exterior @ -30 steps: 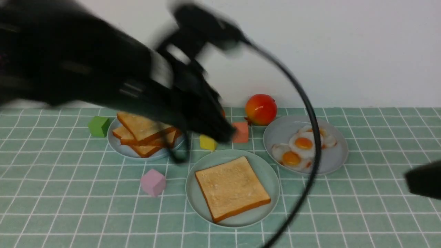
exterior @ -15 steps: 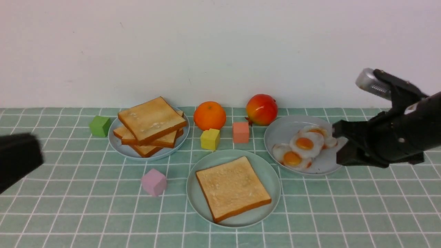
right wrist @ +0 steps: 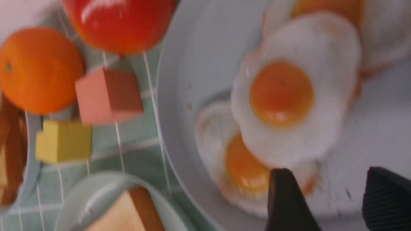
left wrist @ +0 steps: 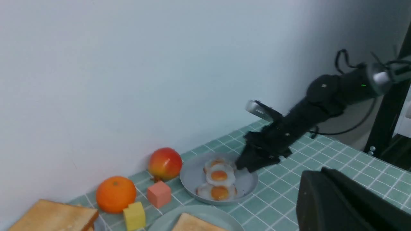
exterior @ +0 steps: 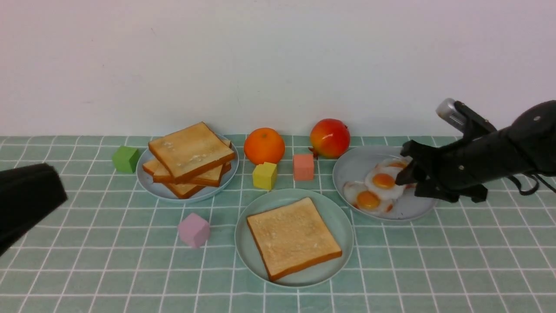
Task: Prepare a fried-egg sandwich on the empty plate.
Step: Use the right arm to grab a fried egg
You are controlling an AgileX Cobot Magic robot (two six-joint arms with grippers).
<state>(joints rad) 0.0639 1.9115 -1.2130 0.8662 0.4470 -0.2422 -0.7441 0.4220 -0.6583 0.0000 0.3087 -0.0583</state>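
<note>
Front view: the mint-green plate (exterior: 341,219) sits mid-table (exterior: 478,261), carrying one toast slice (exterior: 293,237) and no egg. The right claw (exterior: 405,166) hangs over the grey plate (exterior: 349,167) of fried eggs (exterior: 384,180). The left claw (exterior: 26,202) is a dark blur, but it is shut.

Left wrist view: the right claw's tips are at the egg plate.

Right wrist view: its fingers (right wrist: 285,199) stand spread just over the eggs.

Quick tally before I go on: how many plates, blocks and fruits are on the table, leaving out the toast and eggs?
Plates: 3 (mint-green plate, toast-stack plate, egg plate)
Blocks: 4 (green block, yellow block, salmon block, pink block)
Fruits: 2 (orange, red fruit)
Total: 9
</note>
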